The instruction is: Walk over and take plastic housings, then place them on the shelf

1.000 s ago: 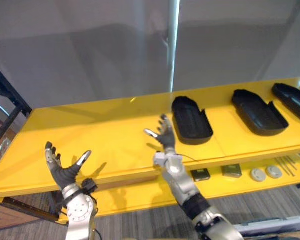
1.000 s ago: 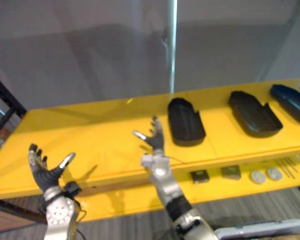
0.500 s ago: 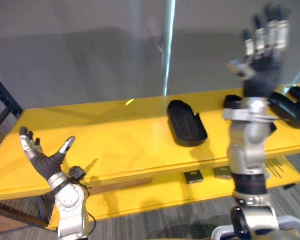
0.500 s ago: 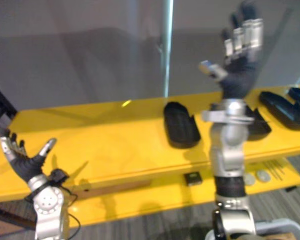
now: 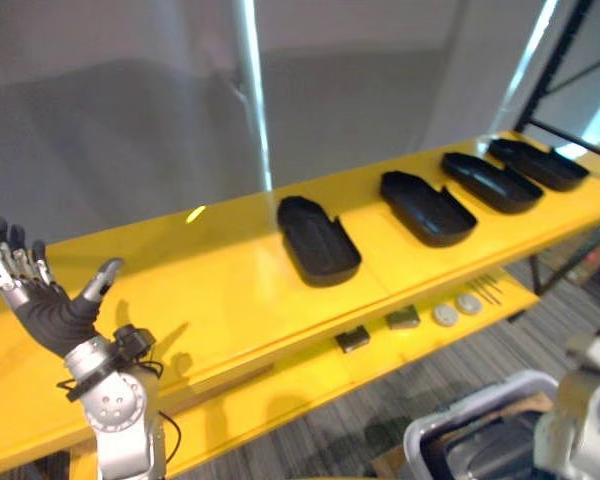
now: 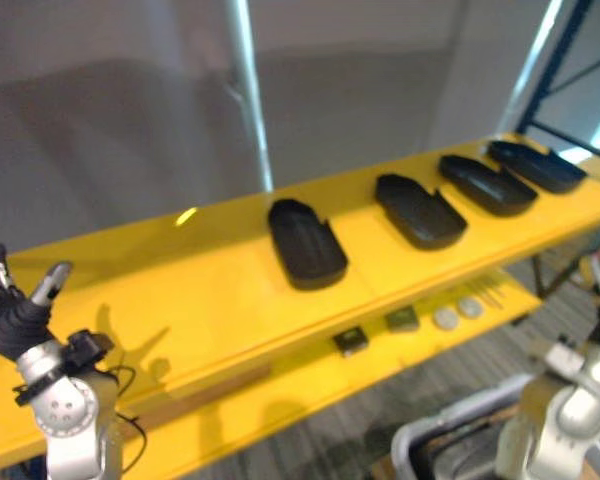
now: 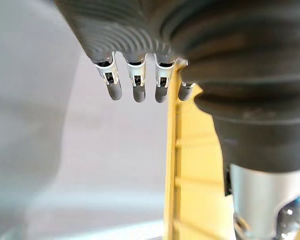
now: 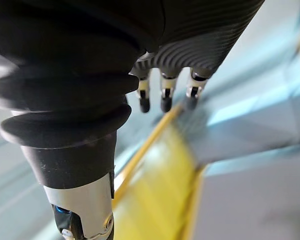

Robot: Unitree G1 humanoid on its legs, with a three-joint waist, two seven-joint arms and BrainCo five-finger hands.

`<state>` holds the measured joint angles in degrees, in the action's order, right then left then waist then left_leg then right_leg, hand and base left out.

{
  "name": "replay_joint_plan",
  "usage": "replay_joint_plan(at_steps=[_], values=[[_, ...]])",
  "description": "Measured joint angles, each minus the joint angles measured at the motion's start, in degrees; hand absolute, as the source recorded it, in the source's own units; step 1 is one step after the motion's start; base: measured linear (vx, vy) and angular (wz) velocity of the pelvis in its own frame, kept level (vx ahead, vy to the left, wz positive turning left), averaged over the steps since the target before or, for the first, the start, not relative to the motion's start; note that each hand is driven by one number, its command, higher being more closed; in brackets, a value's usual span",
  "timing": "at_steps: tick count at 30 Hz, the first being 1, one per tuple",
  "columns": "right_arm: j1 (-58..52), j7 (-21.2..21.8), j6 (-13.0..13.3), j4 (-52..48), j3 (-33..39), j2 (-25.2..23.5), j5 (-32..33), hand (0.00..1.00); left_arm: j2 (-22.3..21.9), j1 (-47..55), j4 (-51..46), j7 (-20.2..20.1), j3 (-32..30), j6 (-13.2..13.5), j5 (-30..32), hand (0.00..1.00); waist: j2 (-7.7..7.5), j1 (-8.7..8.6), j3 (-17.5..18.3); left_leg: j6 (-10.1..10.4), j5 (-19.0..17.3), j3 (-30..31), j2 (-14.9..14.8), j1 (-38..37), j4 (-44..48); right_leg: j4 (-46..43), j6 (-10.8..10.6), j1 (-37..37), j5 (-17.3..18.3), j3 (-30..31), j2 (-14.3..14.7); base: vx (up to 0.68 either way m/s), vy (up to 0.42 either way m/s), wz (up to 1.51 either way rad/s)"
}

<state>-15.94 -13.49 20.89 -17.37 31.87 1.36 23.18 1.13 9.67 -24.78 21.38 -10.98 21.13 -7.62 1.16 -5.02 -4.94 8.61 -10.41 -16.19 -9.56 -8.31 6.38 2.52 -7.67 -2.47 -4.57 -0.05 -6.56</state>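
Plastic housings, four black shells, lie open side up in a row along the top board of the yellow shelf [image 5: 220, 290]: the first housing [image 5: 318, 240] near the middle of the board, the second housing [image 5: 427, 207], third housing [image 5: 490, 180] and fourth housing [image 5: 537, 163] set apart from one another toward the shelf's right end. Neither hand touches them. The left hand [image 5: 45, 305] is raised before the shelf's left end, fingers spread and straight, thumb out, holding nothing. The right hand [image 8: 166, 92] shows straight, relaxed fingers with nothing between them, the shelf's yellow edge beyond. On the shelf's lower board [image 5: 280, 385] lie two small dark blocks [image 5: 352, 339], two pale discs [image 5: 445, 314] and some thin rods [image 5: 488, 288]. A pale bin [image 5: 460, 415] with dark contents stands on the floor before the shelf's right half. A black rack post [image 5: 570, 50] rises past the shelf's right end.
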Motion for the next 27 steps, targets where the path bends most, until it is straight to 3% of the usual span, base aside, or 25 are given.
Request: replay_joint_plan(at_steps=[3, 5, 9, 11, 14, 21, 25, 26, 27], values=[[-3.2, -3.0, -0.2, -0.3, -0.1, -1.1, -1.3, 0.0, 0.3, -0.2, 0.0, -5.9, 6.6, -0.1, -2.7, 0.0, 0.3, -2.13, -1.3, -0.1, -0.3, -2.7, 0.1, -0.1, 0.1, -0.2, -0.2, 1.7, -0.4, 2.7, 0.2, -0.04, 0.019, -0.42], [-4.1, -4.0, -1.0, -0.3, -0.4, -1.1, -1.6, 0.0, 0.9, -1.0, 0.1, -8.4, 11.2, -0.5, -3.7, 0.0, 0.46, -2.47, -2.4, 0.0, -0.6, -4.7, -0.1, -0.7, 0.2, -0.2, -0.3, 2.4, -1.0, 4.7, 0.6, -0.02, 0.018, -0.53], [-5.5, -4.2, -1.4, -0.3, -4.0, -1.1, -2.0, 0.0, 1.5, -4.4, 1.6, -11.0, 19.1, -1.5, -3.5, 0.0, 0.82, -4.21, -4.4, 0.3, -2.6, -8.7, -1.1, -0.7, 2.8, -0.2, -0.4, 4.3, -1.7, 8.7, 2.0, -0.01, 0.007, -0.54], [-5.8, -4.3, -1.4, -0.3, -5.2, -1.1, -3.1, 0.0, 3.1, -6.3, 2.5, -11.5, 21.6, -2.1, -3.2, 0.0, 1.36, -5.23, -5.0, 0.5, -3.6, -10.5, -1.6, -0.7, 4.1, -0.2, -0.6, 4.8, -2.2, 10.8, 2.7, 0.01, 0.009, -0.6], [-6.6, -4.3, -1.3, -0.3, -6.8, -1.0, -3.9, 0.0, 5.2, -10.0, 4.4, -11.5, 25.2, -2.6, -2.9, 0.0, 0.81, -5.9, -6.0, 0.5, -4.3, -13.8, -1.7, -0.9, 4.6, -0.1, -0.7, 6.7, -3.0, 14.1, 3.5, 0.01, 0.016, -0.55], [-7.3, -4.4, -1.3, -0.4, -8.3, -0.8, -6.1, 0.0, 5.5, -14.4, 5.7, -10.8, 30.3, -4.2, -2.5, 0.0, 1.35, -8.11, -7.9, 0.2, -5.5, -16.0, -1.3, -1.3, 5.9, 0.1, -1.2, 7.5, -3.5, 16.4, 3.6, -0.01, 0.013, -0.19], [-7.7, -4.1, -1.3, -0.7, -11.0, 0.4, -6.1, 0.0, 6.1, -14.2, 5.8, -10.1, 31.3, -5.7, -2.5, 0.0, 1.38, -7.99, -8.3, -0.5, -5.9, -15.6, -1.0, -1.8, 6.6, 0.0, -1.6, 7.5, -3.8, 17.9, 3.8, -0.04, -0.019, -0.16], [-7.4, -3.8, -1.3, -0.7, -11.6, 1.4, -6.1, 0.0, 6.5, -14.1, 5.9, -9.4, 31.2, -6.2, -2.0, 0.0, 1.28, -7.56, -8.4, -1.2, -6.3, -13.6, -0.7, -1.5, 8.1, 0.0, -1.8, 7.8, -4.0, 18.9, 3.9, -0.06, -0.029, -0.65], [-6.1, -3.2, -1.4, -0.7, -12.7, 3.2, -6.1, 0.0, 7.0, -13.3, 5.8, -8.4, 30.1, -6.5, -0.8, 0.0, 1.11, -6.06, -8.6, -2.9, -7.2, -8.4, -0.2, -0.4, 10.7, -0.1, -2.0, 8.5, -4.4, 21.4, 4.4, -0.08, -0.029, -0.82]])
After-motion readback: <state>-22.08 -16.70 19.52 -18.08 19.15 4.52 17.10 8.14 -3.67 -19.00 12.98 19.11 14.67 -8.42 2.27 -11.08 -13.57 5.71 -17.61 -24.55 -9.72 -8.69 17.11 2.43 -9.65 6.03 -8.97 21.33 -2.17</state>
